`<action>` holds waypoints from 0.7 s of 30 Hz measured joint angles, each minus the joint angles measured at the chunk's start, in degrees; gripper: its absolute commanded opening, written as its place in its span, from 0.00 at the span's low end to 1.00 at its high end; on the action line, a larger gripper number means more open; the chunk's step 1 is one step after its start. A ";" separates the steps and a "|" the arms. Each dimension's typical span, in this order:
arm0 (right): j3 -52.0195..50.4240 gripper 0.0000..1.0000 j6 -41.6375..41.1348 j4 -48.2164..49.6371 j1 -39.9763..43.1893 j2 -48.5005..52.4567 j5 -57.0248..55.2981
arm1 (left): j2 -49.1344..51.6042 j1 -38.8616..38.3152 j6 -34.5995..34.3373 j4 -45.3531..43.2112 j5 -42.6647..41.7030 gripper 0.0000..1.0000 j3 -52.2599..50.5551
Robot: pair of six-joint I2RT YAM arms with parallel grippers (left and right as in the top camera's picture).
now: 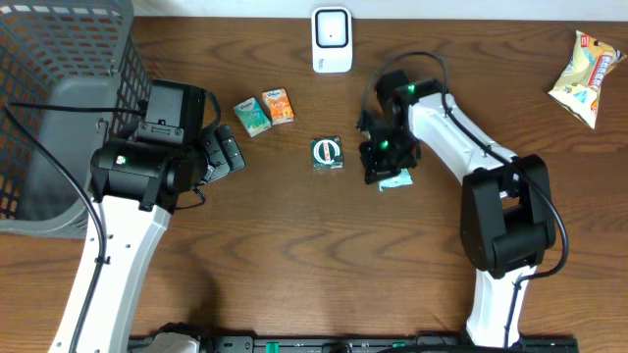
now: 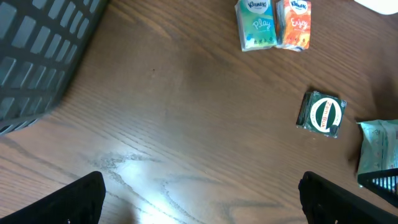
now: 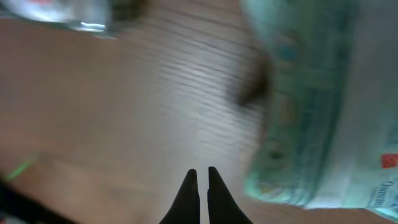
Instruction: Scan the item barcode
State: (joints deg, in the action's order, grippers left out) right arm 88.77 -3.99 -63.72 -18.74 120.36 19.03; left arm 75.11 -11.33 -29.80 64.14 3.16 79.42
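My right gripper (image 1: 383, 169) is low over the table at centre right, its jaws shut with nothing between them (image 3: 201, 172). A pale green packet (image 1: 398, 179) lies right beside it, just to the right of the fingertips in the right wrist view (image 3: 311, 106), blurred and not held. The same packet shows at the right edge of the left wrist view (image 2: 378, 152). A white barcode scanner (image 1: 332, 40) stands at the back centre. My left gripper (image 1: 222, 152) hovers wide open over bare wood (image 2: 199, 208), holding nothing.
A dark green packet with a round logo (image 1: 327, 154) lies left of the right gripper. Teal (image 1: 251, 116) and orange (image 1: 280, 107) tissue packs sit further left. A grey mesh basket (image 1: 59, 108) fills the far left. A snack bag (image 1: 587, 67) lies at the back right.
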 measured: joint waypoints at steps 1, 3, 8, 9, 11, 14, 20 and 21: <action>-1.16 0.01 -0.96 0.59 0.46 0.00 -0.96 | 0.00 0.00 0.00 -0.02 0.00 0.98 0.00; -2.67 0.01 -2.69 0.87 1.31 0.00 -2.82 | 0.00 0.00 0.00 -0.02 0.00 0.97 0.00; -3.30 0.01 -7.74 3.48 5.14 0.00 -11.34 | 0.00 0.00 0.00 0.00 0.00 0.98 0.00; -3.21 0.01 -8.09 4.31 5.66 0.02 -12.33 | 0.00 0.00 0.00 -0.02 0.00 0.98 0.00; -1.73 0.01 -9.09 6.51 7.54 0.13 -14.84 | 0.00 0.00 0.00 -0.02 0.00 0.98 0.00; 3.06 0.01 -9.75 7.96 9.97 0.17 -16.06 | 0.00 0.00 0.00 0.00 0.00 0.98 0.00; 14.75 0.02 -10.08 8.35 11.74 0.13 -13.49 | 0.00 0.00 0.00 0.00 0.00 0.98 0.00; 15.37 0.01 -10.08 8.31 11.58 0.11 -12.90 | 0.00 0.00 0.00 -0.02 0.00 0.98 0.00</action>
State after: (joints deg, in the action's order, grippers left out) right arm 104.14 -14.06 -55.42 -7.16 120.46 6.13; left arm 75.11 -11.33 -29.80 64.12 3.16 79.42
